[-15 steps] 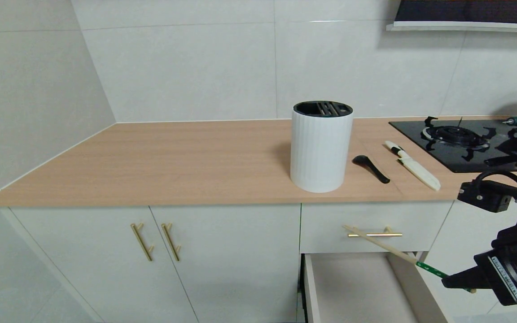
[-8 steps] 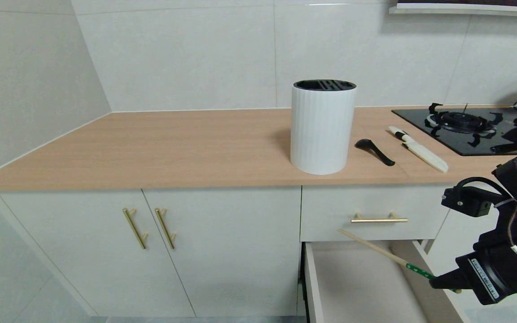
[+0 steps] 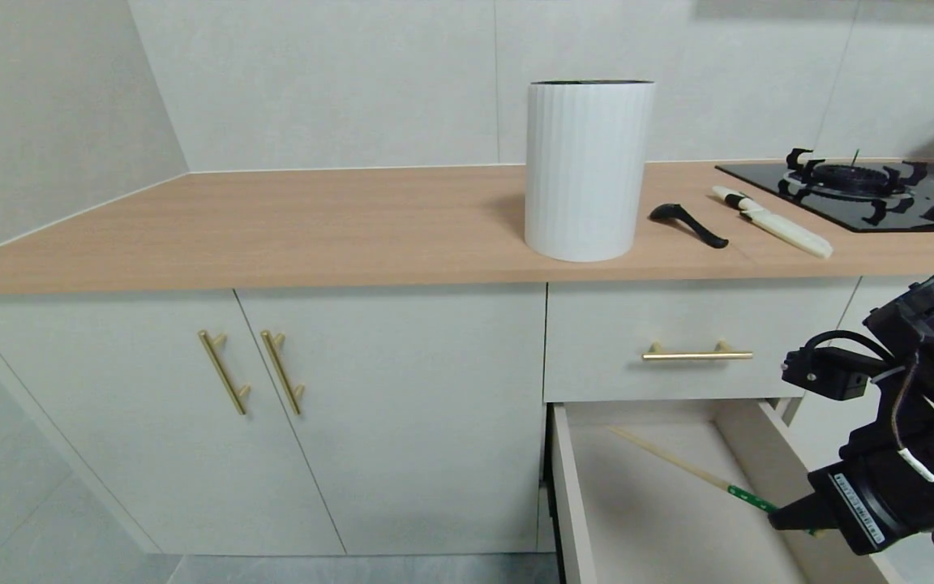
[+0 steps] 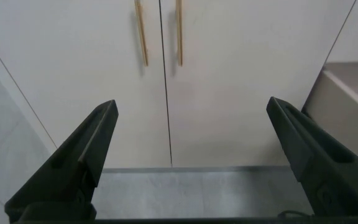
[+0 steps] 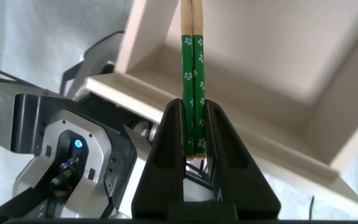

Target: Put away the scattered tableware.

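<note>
The right gripper pinches two chopsticks between its black fingers. The two sticks lie side by side and touch each other. The part near the gripper is green with tiny white marks on it. Farther out the sticks are plain light wood, and their far ends run out of the picture. The sticks reach over an open drawer. They cross its rim close to one corner. The drawer is pale inside, with a light wooden rim and straight walls. Grey floor shows past the drawer's side wall.
</note>
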`<state>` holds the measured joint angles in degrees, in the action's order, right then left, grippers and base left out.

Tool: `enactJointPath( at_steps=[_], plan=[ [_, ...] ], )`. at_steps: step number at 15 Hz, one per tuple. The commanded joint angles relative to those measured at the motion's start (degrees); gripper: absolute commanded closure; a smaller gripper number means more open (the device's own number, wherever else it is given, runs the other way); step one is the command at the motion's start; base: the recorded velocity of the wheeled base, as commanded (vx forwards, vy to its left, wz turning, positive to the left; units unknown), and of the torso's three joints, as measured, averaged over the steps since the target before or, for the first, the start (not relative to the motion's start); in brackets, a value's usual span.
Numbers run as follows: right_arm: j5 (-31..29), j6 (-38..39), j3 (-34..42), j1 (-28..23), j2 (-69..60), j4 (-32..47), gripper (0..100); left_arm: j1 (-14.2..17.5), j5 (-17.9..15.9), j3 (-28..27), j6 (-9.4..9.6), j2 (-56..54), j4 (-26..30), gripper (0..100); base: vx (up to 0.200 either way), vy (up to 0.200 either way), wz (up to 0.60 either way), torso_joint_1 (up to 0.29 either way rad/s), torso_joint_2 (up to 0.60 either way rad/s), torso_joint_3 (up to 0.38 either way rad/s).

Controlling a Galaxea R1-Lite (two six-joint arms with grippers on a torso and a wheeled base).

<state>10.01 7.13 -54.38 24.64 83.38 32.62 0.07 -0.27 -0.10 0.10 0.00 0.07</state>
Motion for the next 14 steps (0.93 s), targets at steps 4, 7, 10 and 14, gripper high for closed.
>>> enactJointPath(
  at_steps=[4,7,10,14],
  plan=[
    [0.01,-0.01,0.07,0.15,1.26,-0.01,100,0.01,0.0,0.01,-0.01,0.0,0.01,0,0.0,0.0,0.0,-0.087,0.4,0.313],
    [-0.08,-0.01,0.77,0.5,1.34,-1.51,100,0.01,0.0,0.01,-0.01,0.0,0.01,0,0.0,0.0,0.0,-0.021,0.09,0.062],
    [-0.87,-0.01,2.53,0.85,3.8,-5.99,100,0.01,0.0,0.1,-0.01,0.09,0.01,0,0.0,0.0,0.0,0.0,0.0,0.0],
    [-4.38,6.05,4.55,0.85,14.88,-18.91,100,0.01,0.0,0.01,-0.01,0.0,0.01,0,0.0,0.0,0.0,0.0,0.0,0.0]
  ],
)
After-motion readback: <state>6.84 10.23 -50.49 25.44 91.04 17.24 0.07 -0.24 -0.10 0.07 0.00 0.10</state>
